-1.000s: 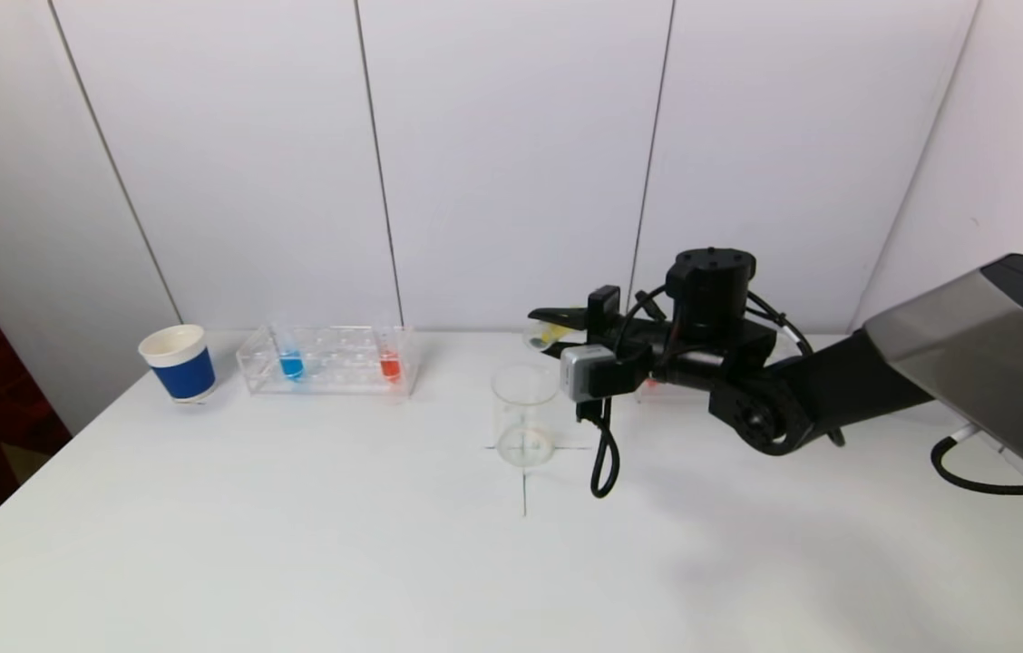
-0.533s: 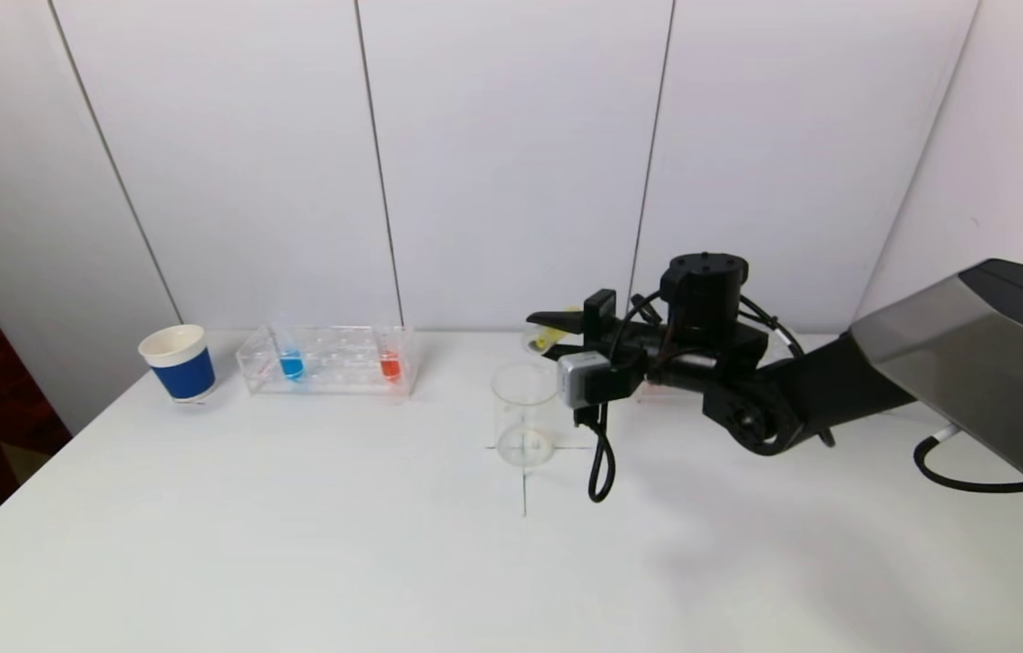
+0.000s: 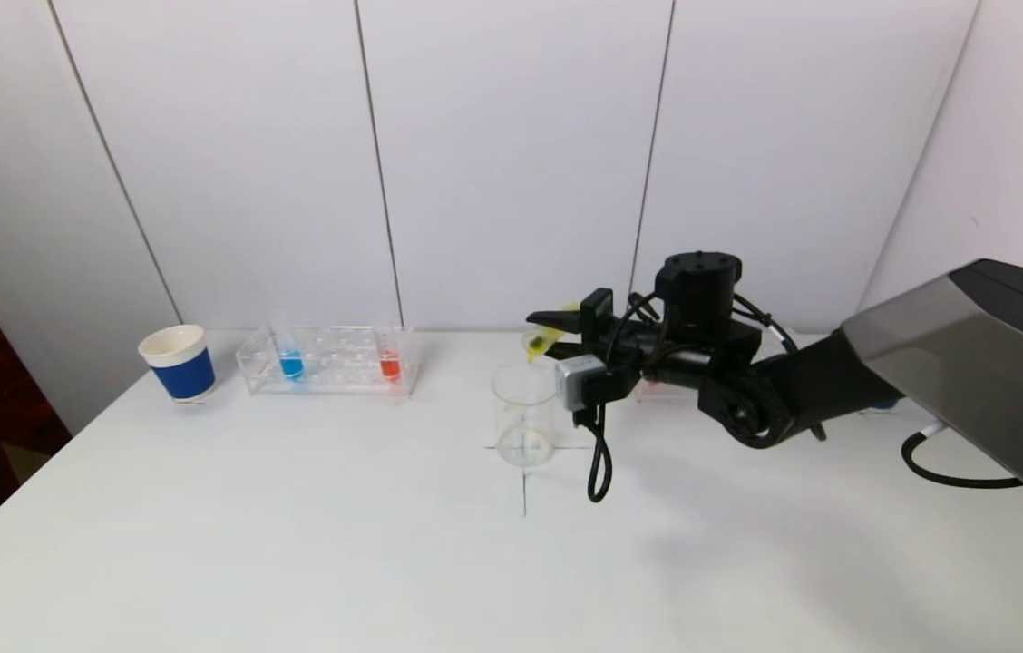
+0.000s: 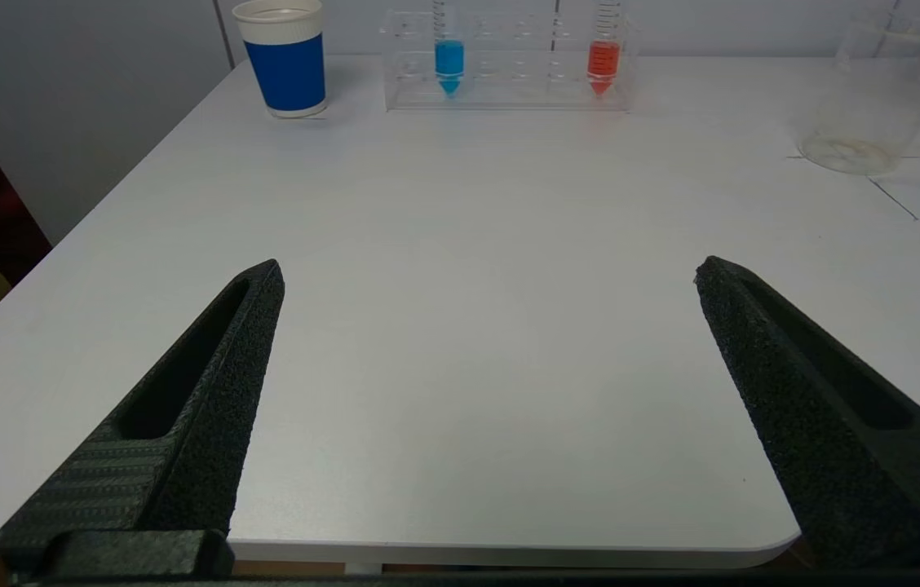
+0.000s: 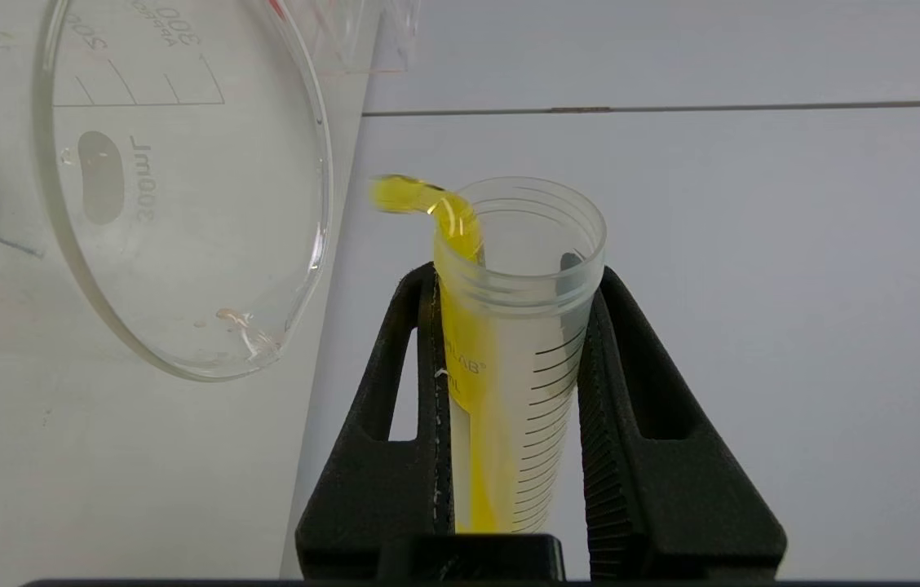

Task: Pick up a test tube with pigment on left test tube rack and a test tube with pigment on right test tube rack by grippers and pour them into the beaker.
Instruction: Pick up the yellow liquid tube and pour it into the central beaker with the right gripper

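Two arms appear, one at work. The right gripper (image 3: 557, 334) clamps a test tube (image 5: 509, 342) between its fingers (image 5: 395, 391), tipped nearly level above and just behind the rim of the beaker (image 3: 525, 414). Yellow pigment (image 5: 460, 326) lies along the tube's lower wall, and a short stream curls over its lip toward the beaker mouth. The beaker stands upright on the white table (image 3: 294, 544), on a cross of thin lines, and looks nearly empty. The left test tube rack (image 3: 327, 360) sits near the back wall, holding one tube of blue pigment (image 3: 291, 365) and one of red pigment (image 3: 390, 365). A blue paper cup (image 3: 178, 363) stands just beside that rack. The left gripper (image 4: 484, 408) hangs well above the table at its near edge, fingers (image 4: 207, 391) spread wide and grasping nothing.
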`<state>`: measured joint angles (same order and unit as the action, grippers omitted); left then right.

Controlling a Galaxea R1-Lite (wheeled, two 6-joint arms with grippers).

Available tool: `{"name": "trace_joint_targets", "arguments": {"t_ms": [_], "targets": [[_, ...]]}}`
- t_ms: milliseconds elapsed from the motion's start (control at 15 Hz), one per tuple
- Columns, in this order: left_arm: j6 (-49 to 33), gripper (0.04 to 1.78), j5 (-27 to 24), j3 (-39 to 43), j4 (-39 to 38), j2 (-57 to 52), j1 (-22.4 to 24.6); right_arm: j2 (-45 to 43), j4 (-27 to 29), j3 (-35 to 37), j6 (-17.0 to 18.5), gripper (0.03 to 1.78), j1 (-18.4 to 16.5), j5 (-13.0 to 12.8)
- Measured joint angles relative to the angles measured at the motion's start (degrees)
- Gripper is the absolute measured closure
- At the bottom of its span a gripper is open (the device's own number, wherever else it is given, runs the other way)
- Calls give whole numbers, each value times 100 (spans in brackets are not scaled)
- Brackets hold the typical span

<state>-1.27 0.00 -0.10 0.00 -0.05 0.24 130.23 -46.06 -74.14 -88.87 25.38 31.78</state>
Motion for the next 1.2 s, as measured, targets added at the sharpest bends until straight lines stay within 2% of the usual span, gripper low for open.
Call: {"name": "trace_joint_targets", "arguments": {"t_ms": [533,733,1200], "targets": [[-2,6,0,0,0,0,0,44,88,-66,-222,131,0,-30],[-2,6,0,0,0,0,2,45,373,-173,-529,131,-30,-34],[-2,6,0,0,0,0,2,9,739,-293,-898,131,-52,-102]]}}
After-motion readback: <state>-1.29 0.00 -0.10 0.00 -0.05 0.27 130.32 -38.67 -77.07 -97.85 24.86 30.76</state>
